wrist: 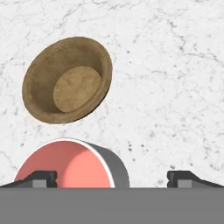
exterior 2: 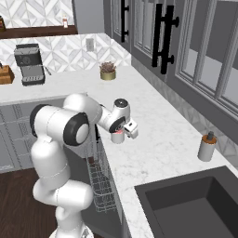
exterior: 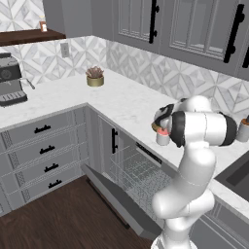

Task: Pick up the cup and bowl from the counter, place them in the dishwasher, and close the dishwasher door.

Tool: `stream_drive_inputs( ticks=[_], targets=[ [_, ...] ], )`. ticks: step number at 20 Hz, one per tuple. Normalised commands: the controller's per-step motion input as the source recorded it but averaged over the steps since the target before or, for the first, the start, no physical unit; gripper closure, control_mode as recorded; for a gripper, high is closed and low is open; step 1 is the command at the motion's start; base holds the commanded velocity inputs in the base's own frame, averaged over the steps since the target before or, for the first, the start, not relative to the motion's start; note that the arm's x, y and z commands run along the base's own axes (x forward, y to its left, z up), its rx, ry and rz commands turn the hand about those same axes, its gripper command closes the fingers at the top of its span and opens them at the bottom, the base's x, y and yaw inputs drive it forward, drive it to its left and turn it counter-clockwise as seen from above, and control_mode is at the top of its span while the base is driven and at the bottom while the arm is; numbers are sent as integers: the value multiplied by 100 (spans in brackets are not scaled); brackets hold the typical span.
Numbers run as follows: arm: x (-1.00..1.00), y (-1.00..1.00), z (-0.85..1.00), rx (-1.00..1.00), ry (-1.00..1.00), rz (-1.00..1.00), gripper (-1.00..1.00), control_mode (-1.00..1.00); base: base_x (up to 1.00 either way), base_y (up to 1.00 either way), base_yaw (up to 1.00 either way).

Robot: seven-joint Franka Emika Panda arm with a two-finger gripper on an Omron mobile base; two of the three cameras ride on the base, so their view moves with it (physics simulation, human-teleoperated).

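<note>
White marble counter [wrist: 175, 65] with faint grey veins is lying under the claw, running along grey cabinets in an L. The claw [wrist: 112, 179] is hanging just above this surface, and its two dark fingertips [wrist: 43, 178] are standing wide apart; nothing is being held. In the left base view the robot's own forearm is covering most of the claw [exterior: 163, 129], so its opening is hard to make out there. The cup [wrist: 72, 164], a short white cylinder with a salmon-red inside, is sitting directly below the claw, toward its left fingertip; its lower part is being cut off at the bottom of the hand view, and contact with the fingertip cannot be confirmed. The bowl [wrist: 68, 85], shallow, round and wood-grained in brown-tan, is resting just beyond the cup, close to it but apart. Below the claw and the counter edge, the dishwasher [exterior: 138, 175] is showing grey wire racks, and the dishwasher door [exterior: 116, 199], a flat grey panel, is hanging dropped open. A grey soap dispenser [exterior 2: 206, 147] is standing well off to the claw's right.
</note>
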Motion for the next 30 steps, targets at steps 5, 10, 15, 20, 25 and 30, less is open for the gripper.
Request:
stream_drive_inputs(
  ticks=[5,10,15,20,25,30],
  targets=[
    [21,0,-22,0,2,-3,-100,-100,0,0,0],
    [23,0,-17,0,5,-3,-100,-100,0,0,0],
    [6,0,-30,0,14,-4,100,-100,0,0,0],
    [-2,2,-36,0,9,-3,100,-100,0,0,0],
    [-7,8,-26,0,2,-5,100,-100,0,0,0],
    [-38,4,0,0,0,0,100,-100,0,0,0]
  ],
)
